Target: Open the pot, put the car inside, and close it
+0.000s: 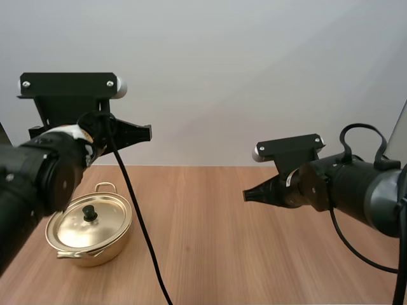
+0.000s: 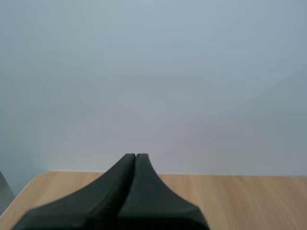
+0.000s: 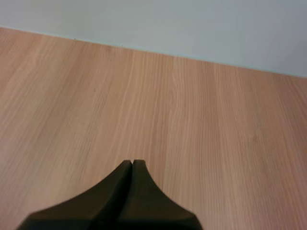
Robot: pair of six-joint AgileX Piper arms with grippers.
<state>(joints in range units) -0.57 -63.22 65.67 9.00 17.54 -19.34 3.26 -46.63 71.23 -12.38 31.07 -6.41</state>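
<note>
A gold pot (image 1: 89,232) with its lid on and a black knob (image 1: 90,213) sits on the wooden table (image 1: 241,254) at the left. My left gripper (image 1: 147,132) is raised high above and behind the pot, shut on nothing; its fingers lie together as one dark wedge (image 2: 135,157) pointing at the wall. My right gripper (image 1: 247,194) hovers over the middle of the table, to the right of the pot, also shut with nothing in it, its tips (image 3: 132,163) together above bare wood.
The table's far edge (image 3: 158,53) meets a plain pale wall. Bare wood stretches between the pot and my right arm.
</note>
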